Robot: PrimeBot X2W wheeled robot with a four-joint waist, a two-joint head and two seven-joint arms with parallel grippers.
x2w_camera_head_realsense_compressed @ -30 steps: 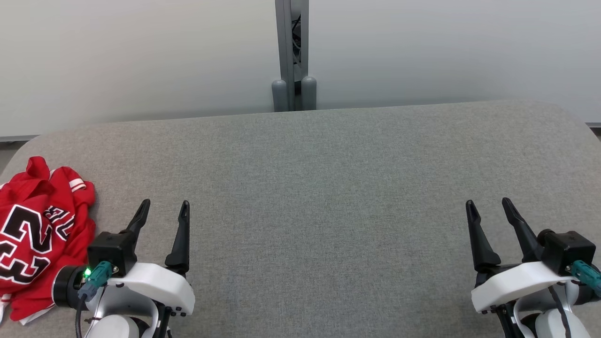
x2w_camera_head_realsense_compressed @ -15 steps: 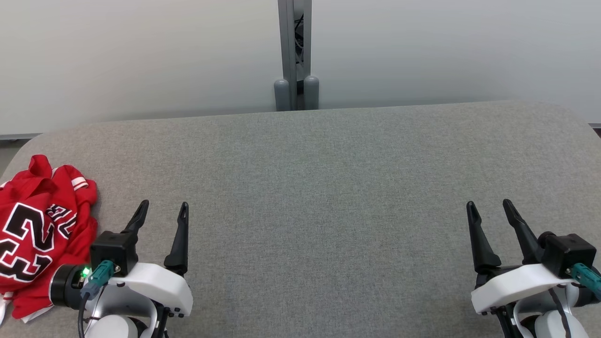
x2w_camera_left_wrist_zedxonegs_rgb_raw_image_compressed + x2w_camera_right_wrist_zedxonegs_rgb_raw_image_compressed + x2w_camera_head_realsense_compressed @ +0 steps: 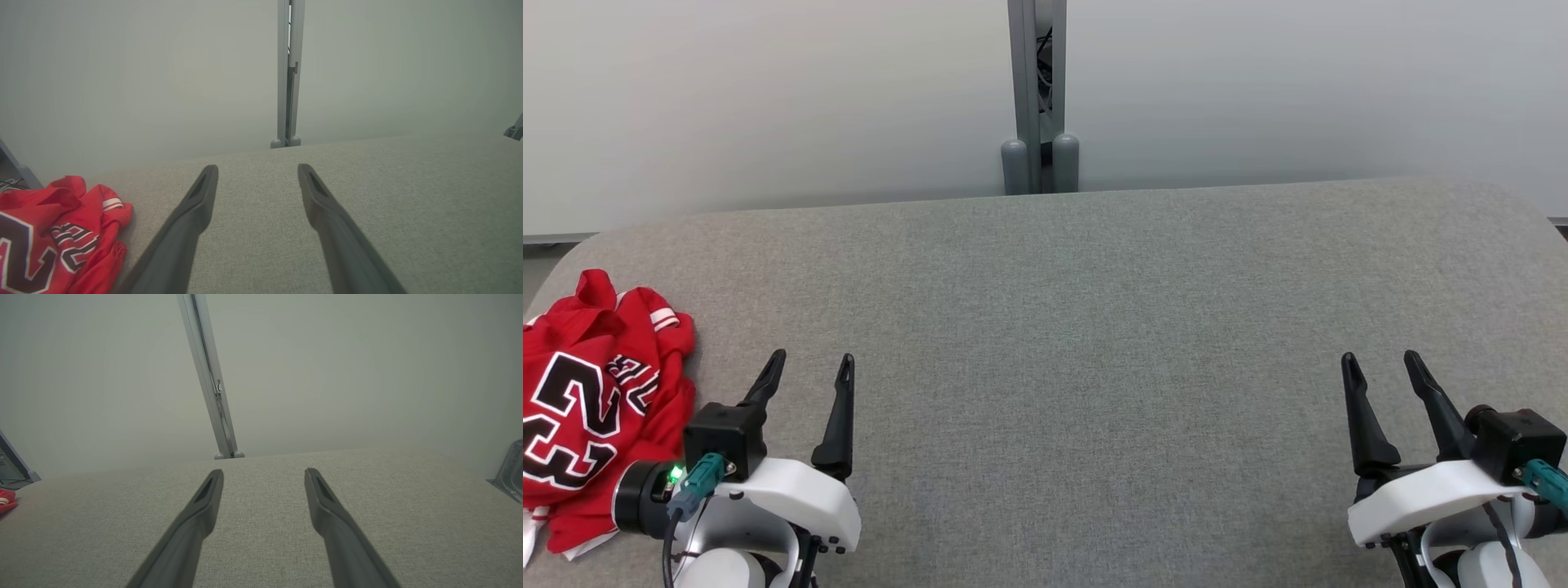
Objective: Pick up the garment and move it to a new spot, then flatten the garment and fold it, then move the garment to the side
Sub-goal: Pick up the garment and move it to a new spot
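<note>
With the left gripper (image 3: 813,356) and right gripper (image 3: 1379,356) fingers spread empty, the left best pinches a thick fold of the crumpled garment (image 3: 596,392) beside it.

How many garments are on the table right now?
1. A crumpled red number 23 jersey lies at the near left corner of the grey table, beside the open left gripper. It runs past the head view's edge, so something beneath it could be hidden.

White wrist shells (image 3: 792,498), long black gripper fingers (image 3: 837,416), teal cable plugs (image 3: 704,472), green light (image 3: 675,473)
</note>
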